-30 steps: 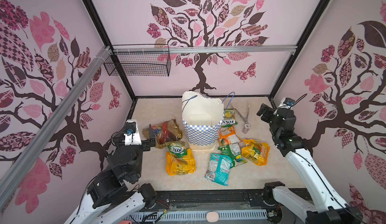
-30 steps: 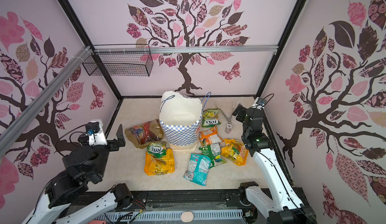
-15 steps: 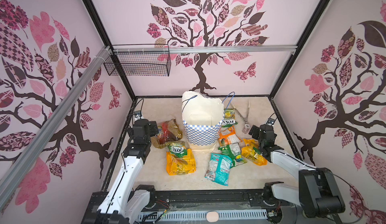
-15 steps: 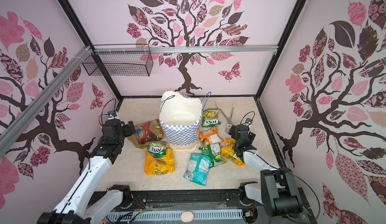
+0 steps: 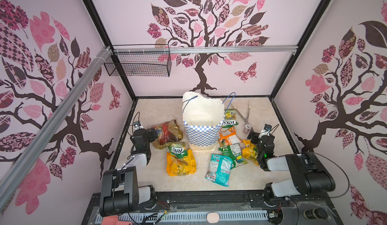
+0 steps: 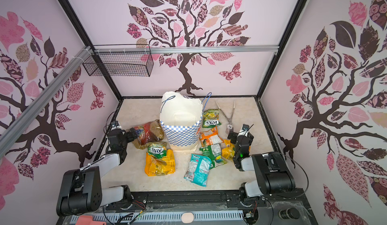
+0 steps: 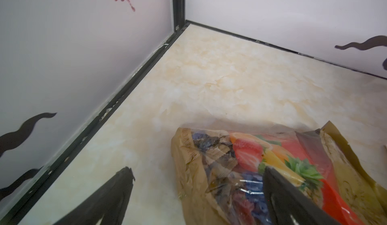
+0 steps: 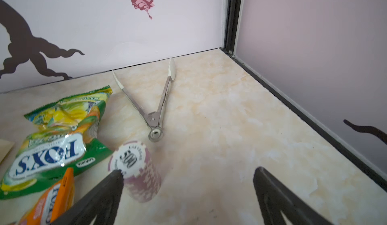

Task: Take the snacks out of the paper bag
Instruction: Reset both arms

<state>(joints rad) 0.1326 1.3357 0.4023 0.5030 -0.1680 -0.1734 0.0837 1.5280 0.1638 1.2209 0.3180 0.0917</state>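
Observation:
The white paper bag (image 5: 202,132) with its blue checkered band stands upright mid-table, and no packet shows in its cream mouth. Several snacks lie around it: a dark brown-red packet (image 5: 168,131) to its left, a green FOX'S packet (image 5: 177,149) on a yellow-orange one (image 5: 181,165), a teal one (image 5: 218,169), and green (image 5: 229,119), orange (image 5: 229,136) and yellow (image 5: 249,151) ones to its right. My left gripper (image 7: 198,169) is open and low, with the brown-red packet's (image 7: 272,165) edge between its fingers. My right gripper (image 8: 187,170) is open over bare floor.
Metal tongs (image 8: 155,108) lie near the back right corner. A stack of pink poker chips (image 8: 136,171) stands beside one right fingertip. A black wire basket (image 5: 138,63) hangs high on the back left. The side walls run close to both arms.
Both arms have dropped from raised poses to low over the table. The left gripper came down at the brown-red packet, the right one near the chip stack. The snacks and bag have not moved.

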